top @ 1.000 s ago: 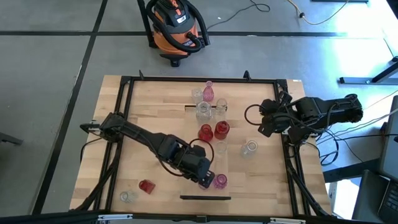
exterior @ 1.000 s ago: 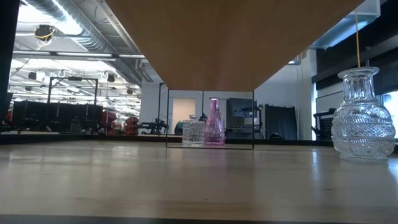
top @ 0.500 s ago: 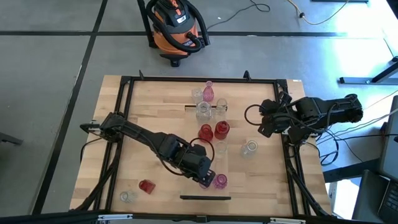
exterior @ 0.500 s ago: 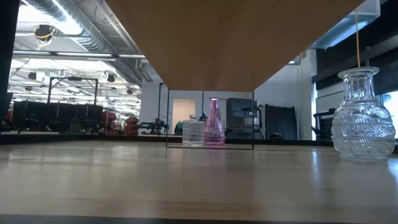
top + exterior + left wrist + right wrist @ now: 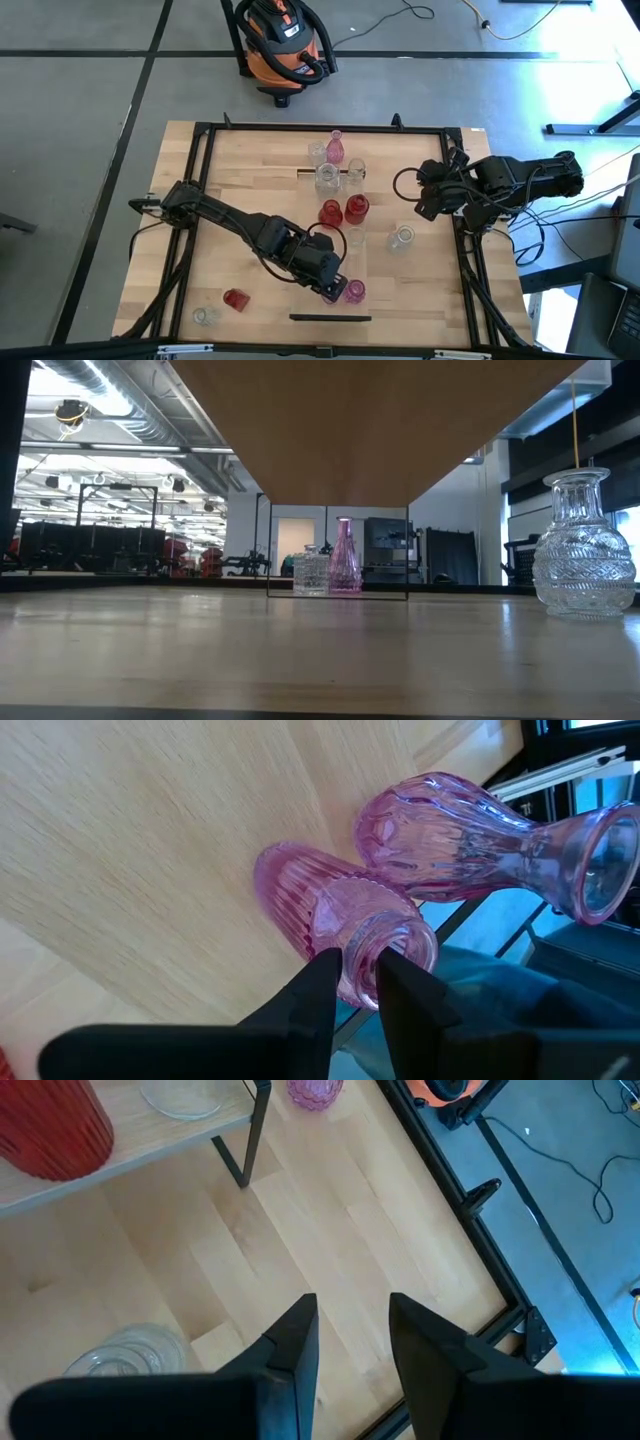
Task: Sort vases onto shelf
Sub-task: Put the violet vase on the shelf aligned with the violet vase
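Nothing moved; L fingers (image 5: pixel 352 982) astride pink vase (image 5: pixel 340 915) rim.

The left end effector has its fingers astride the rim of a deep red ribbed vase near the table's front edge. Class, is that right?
Not quite. The ribbed vase with the left end effector's fingers astride its rim is pink, not deep red, as the left wrist view shows. The rest holds.

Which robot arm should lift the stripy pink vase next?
The left. Its gripper already has its fingers astride the ribbed pink vase's rim, while the right gripper is open, empty, far across the table.
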Robot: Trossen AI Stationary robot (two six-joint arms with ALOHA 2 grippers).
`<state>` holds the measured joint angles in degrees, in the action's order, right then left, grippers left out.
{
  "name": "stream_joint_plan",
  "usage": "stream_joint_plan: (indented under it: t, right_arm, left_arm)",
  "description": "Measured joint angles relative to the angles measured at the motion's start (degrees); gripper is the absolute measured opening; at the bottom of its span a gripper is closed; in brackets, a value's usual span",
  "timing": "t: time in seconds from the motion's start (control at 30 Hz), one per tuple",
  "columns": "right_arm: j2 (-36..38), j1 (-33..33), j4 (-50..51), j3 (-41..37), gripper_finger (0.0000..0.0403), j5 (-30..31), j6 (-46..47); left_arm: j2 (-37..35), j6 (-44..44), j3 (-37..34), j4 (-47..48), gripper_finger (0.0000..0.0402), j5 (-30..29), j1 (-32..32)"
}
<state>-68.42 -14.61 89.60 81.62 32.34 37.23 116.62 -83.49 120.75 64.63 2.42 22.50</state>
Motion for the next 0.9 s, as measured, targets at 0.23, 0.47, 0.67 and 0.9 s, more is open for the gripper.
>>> stream_joint_plan:
  t: [0.23,0.47,0.67,0.9]
  right_arm:
    - [0.0,0.0,-0.1,0.0,0.0108,0.0,0.0]
    - [0.0,0.0,-0.7,0.0,0.0108,0.0,0.0]
    - [0.0,0.0,-1.6,0.0,0.0108,0.0,0.0]
    - [0.0,0.0,-1.6,0.0,0.0108,0.0,0.0]
  left_arm:
    - [-0.2,0.3,0.3,-0.7,0.0066,-1.5,0.0]
    - [-0.1,0.7,2.9,1.7,0.0067,-4.5,-0.2]
    - [-0.1,0.7,3.3,2.4,0.0067,-2.9,-0.3]
    - [-0.2,0.6,3.4,2.0,0.0067,-3.2,-0.3]
